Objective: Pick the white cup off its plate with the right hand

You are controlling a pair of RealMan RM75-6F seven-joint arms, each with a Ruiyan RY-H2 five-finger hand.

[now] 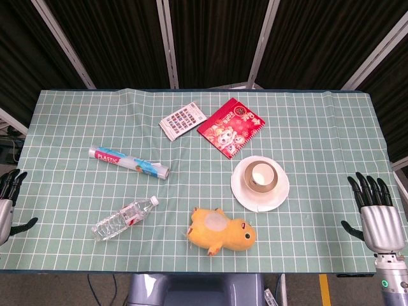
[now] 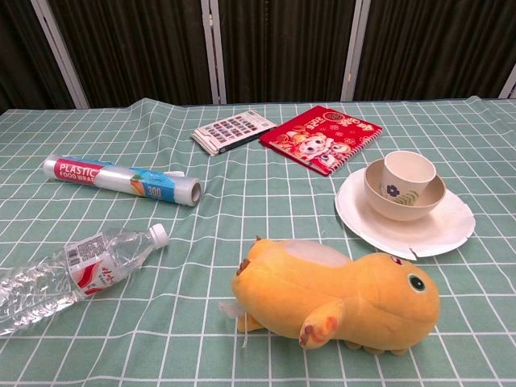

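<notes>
White cup upright in a shallow bowl on its white plate, right of table centre.
My right hand sits at the table's right edge, well apart from the cup, fingers spread, holding nothing. My left hand is at the left edge, fingers apart too. Yellow plush toy lies near the plate; red booklet behind it.

Wrap roll: "PLASTIC FOOD WRAP", "300". Other print unreadable.
</notes>
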